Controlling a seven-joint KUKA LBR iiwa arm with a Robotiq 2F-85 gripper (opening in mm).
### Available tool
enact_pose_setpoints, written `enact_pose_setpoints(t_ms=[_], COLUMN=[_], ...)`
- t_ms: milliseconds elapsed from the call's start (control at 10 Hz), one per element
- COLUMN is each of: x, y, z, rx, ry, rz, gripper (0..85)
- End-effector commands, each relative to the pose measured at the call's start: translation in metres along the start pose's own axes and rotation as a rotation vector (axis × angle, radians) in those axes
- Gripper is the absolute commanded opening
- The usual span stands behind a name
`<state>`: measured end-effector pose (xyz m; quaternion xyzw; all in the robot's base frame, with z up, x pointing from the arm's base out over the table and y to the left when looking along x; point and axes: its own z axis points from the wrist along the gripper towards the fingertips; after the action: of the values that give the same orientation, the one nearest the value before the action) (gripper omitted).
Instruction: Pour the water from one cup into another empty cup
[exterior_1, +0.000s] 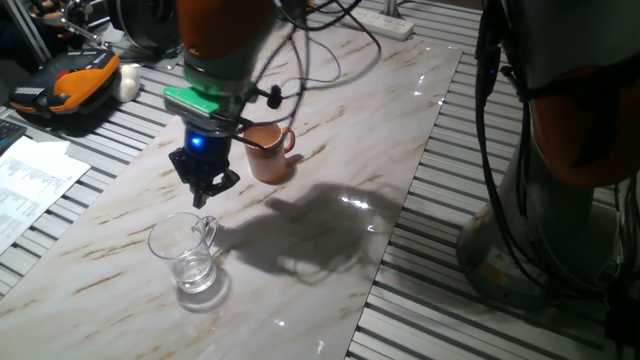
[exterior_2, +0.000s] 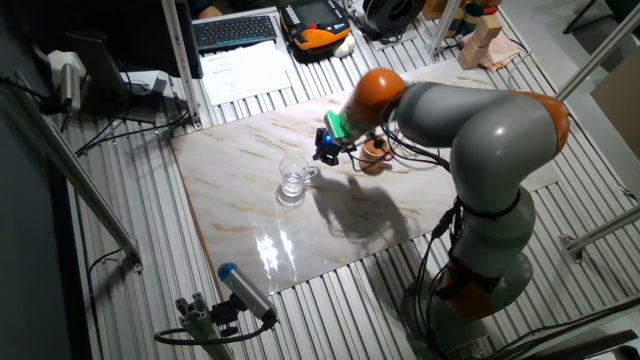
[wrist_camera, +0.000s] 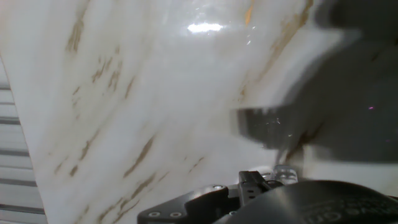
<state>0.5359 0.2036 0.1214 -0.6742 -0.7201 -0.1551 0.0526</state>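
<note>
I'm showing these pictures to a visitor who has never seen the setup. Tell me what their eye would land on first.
First the big grey and orange arm bent over the marble table, its claw hanging just above and behind the glass mug. That mug stands upright well back from the table's front edge with a little water at its bottom. The brown mug stands apart, farther back, behind the claw.

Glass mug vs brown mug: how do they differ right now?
The glass mug is transparent and colourless; the brown mug is opaque terracotta. The glass mug holds a little clear water at its bottom; no contents can be made out in the brown mug. The glass mug stands nearer the gripper, the brown mug behind it. Both stand upright on the marble table, each with a loop handle.
</note>
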Motion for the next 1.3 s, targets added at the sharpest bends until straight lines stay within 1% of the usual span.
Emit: enact_pose_setpoints(t_ms=[0, 200, 300, 400, 600, 700, 800, 900, 1000, 1100, 1200], x=[-0.0008, -0.0022, -0.0024, -0.0027, -0.0027, -0.003, -0.003, -0.0028, -0.0034, -0.0042, -0.0047], y=[-0.0005, -0.003, -0.0026, -0.0022, -0.0027, -0.0028, -0.0031, -0.0038, -0.0041, -0.0034, -0.004], z=[-0.0003, 0.0014, 0.0011, 0.0009, 0.0012, 0.0017, 0.0022, 0.0031, 0.0046, 0.0062, 0.0073], rx=[0.003, 0.0, -0.007, -0.006, 0.012, 0.026, 0.025, 0.011, -0.013, -0.017, -0.018], ry=[0.016, 0.052, 0.059, 0.064, 0.076, 0.071, 0.065, 0.052, 0.042, 0.031, 0.03], rz=[-0.003, -0.016, -0.012, -0.014, -0.021, -0.029, -0.022, -0.005, 0.022, 0.034, 0.037], gripper=[0.0, 0.0, 0.0, 0.0, 0.0, 0.0, 0.0, 0.0, 0.0, 0.0, 0.0])
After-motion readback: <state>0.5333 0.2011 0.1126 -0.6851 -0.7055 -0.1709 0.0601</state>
